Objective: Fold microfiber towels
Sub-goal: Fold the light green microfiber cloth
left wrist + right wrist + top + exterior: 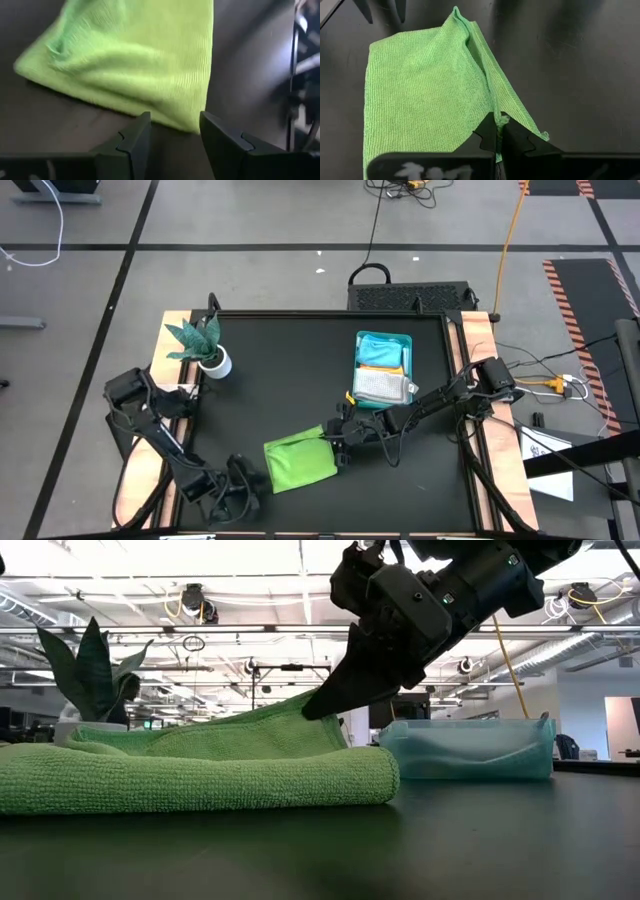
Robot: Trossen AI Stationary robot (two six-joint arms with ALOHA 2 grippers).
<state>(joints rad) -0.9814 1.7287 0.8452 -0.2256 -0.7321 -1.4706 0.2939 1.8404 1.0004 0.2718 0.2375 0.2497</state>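
A lime green microfiber towel lies folded on the black table, near the front middle. My right gripper is shut on its right edge, which it holds raised in a ridge above the rest. My left gripper stands open at the towel's near left corner. One finger is on each side of that corner, and neither touches it. Other folded towels lie in the teal tray. My right gripper pinches the towel's right edge between its two shut fingers. The fingers come slanting down from the table's right. The pinched cloth is lifted a little and drawn up into a ridge. The rest of the towel lies flat on the table.
The teal tray stands at the back right with a pale blue towel and a white-grey one in it. A small plant in a white pot stands at the back left. Bare black table lies between them.
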